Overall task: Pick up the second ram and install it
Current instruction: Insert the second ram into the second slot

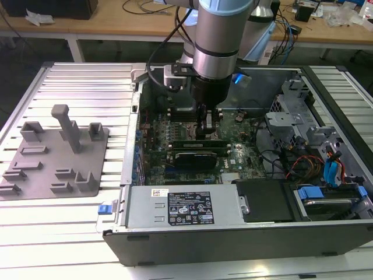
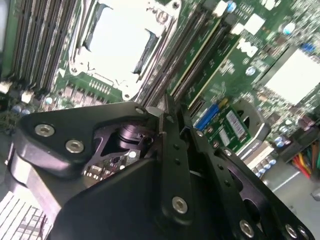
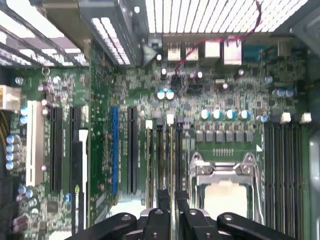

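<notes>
Second wrist view puts the black, bolted end effector point(image 2: 162, 112) nearest you; whether it grips anything you cannot tell. Just beyond it a thin stick with a pale green edge, possibly the second ram point(image 2: 200, 55), stands on edge among the long dark slots beside the shiny metal CPU socket point(image 2: 120, 40). First wrist view lines that stick point(image 3: 170, 145) up with the end effector point(image 3: 171, 197), over the green motherboard point(image 3: 225, 100). Exterior view adds the open computer case point(image 1: 175, 233), the gray plastic holder point(image 1: 58, 151) and the ribbed metal surface point(image 1: 76, 81)
</notes>
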Robot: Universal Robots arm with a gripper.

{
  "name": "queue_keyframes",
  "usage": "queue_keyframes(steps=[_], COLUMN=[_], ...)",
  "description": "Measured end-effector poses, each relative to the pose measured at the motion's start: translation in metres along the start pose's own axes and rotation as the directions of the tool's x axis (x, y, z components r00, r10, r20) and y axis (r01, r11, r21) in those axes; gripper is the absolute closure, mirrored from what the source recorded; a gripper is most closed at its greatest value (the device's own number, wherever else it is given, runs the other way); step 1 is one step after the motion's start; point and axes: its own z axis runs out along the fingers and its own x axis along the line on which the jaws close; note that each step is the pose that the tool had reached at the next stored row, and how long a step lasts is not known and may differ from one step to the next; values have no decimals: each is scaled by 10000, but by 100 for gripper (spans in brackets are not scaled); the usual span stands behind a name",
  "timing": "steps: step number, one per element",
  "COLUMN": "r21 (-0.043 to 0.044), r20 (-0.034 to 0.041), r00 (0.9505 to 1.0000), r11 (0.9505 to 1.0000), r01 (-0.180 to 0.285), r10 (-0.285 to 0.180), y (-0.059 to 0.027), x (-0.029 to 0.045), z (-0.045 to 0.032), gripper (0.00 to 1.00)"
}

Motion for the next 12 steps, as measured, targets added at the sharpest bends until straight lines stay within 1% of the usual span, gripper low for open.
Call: queue_keyframes(steps=[1,2,4,9,11,12], r21=[50,50,50,49,49,50], r20=[2,0,-1,-2,-1,1], r00=[10000,10000,10000,10000,10000,10000], r11=[10000,10000,10000,10000,10000,10000], r01=[7,8,7,7,6,6], r10=[-7,-8,-7,-7,-6,-7], y=[-1,-1,0,-35,-40,-40], x=[0,0,1,1,1,1], z=[1,1,-29,-31,-55,-55], gripper=[83,83,83,83,83,83])
